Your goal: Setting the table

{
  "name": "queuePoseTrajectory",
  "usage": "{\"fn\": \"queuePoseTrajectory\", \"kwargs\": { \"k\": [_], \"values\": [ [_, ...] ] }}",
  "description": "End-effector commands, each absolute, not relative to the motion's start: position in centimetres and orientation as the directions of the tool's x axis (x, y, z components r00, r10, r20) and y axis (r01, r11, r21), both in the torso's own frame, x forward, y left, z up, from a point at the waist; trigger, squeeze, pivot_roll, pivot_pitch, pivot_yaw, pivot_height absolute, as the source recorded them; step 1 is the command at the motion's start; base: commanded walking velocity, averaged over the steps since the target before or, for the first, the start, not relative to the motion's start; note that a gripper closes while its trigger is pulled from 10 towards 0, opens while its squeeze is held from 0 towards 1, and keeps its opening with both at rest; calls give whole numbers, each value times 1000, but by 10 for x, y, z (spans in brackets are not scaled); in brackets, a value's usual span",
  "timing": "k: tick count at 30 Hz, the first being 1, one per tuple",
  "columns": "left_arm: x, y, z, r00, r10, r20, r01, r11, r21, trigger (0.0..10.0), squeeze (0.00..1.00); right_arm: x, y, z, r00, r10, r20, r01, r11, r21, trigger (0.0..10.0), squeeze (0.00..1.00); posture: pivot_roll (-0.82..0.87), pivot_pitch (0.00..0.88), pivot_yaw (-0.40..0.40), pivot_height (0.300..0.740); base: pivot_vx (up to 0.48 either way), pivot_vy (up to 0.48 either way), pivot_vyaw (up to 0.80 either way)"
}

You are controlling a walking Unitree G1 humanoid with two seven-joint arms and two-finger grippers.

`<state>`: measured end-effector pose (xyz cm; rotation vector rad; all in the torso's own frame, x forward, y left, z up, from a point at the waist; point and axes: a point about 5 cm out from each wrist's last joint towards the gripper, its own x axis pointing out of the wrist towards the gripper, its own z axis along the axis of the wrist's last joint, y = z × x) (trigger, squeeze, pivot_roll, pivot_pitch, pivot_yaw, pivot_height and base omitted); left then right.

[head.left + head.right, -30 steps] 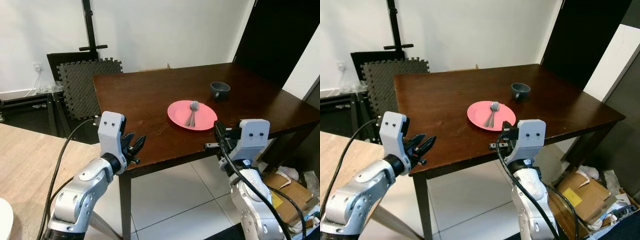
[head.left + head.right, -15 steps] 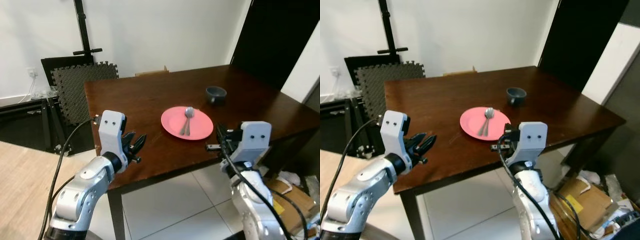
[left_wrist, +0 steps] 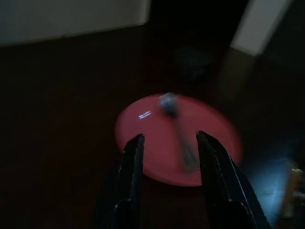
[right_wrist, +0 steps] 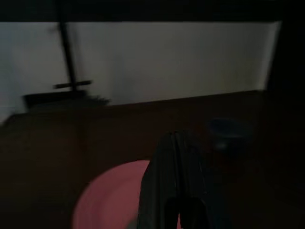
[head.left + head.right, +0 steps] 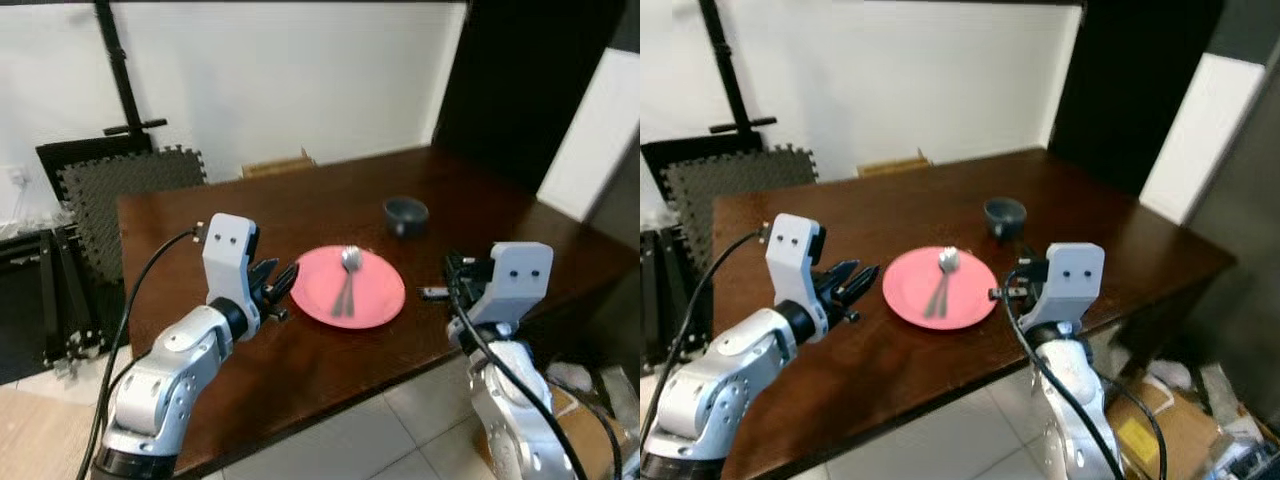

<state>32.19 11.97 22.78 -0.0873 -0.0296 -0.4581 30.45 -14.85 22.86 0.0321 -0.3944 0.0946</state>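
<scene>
Dark wooden worktop (image 5: 250,215) ahead, and on it a pink plate (image 5: 348,287) sits a little toward the robot's side of the middle. Two spoons (image 5: 347,277) lie together on that plate, bowls at 12 o'clock, handles running back toward 6 – blurred, but resting on the plate's surface. At the plate's 1 o'clock, apart from it, stands a small dark cup (image 5: 406,212).

The left gripper (image 5: 279,282) hovers just at the plate's 9 o'clock edge, above the worktop, fingers (image 3: 131,157) spread moderately with nothing between them – in its wrist view the plate (image 3: 176,138) and spoons (image 3: 177,129) show through the gap. The right gripper (image 5: 437,292) hangs at the plate's 3 o'clock, near the worktop's front edge; its fingers (image 4: 175,176) are pressed together, empty, pointing across the plate's rim (image 4: 109,200) with the cup (image 4: 224,131) dim beyond.

Behind the worktop: a white wall (image 5: 280,80), a black stand (image 5: 115,70) and a dark foam mat (image 5: 110,185) leaning at the 10 o'clock side. Cardboard boxes (image 5: 1140,425) sit on the floor at 4 o'clock.
</scene>
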Motion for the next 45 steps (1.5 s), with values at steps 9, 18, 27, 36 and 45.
{"fn": "queuePoseTrajectory", "kwargs": {
  "k": [9, 18, 27, 36, 45],
  "values": [
    [322, 115, 222, 889, -456, 35, 457, 885, -90, 10000, 0, 304, -155, 226, 924, 70, 377, -77, 997, 3, 10000, 0, 7, 30, 2, 740, 0, -350, 0],
    [322, 116, 222, 891, -452, 35, 454, 886, -94, 10000, 0, 304, -155, 226, 923, 72, 377, -78, 997, 1, 10000, 0, 5, 31, 3, 740, 0, -172, 0],
    [322, 115, 223, 891, -454, 36, 455, 884, -113, 10000, 0, 304, -154, 226, 924, 71, 377, -78, 997, 2, 10000, 0, 4, 34, 4, 740, 0, 0, 0],
    [322, 113, 224, 891, -452, 39, 454, 883, -120, 10000, 0, 304, -155, 226, 924, 69, 376, -76, 997, 3, 10000, 0, 2, 36, 2, 740, 0, 0, 0],
    [322, 111, 224, 891, -453, 41, 454, 884, -108, 10000, 0, 304, -155, 227, 924, 72, 376, -78, 997, 1, 10000, 0, 1, 37, -1, 740, 0, -49, 0]
  ]
}}
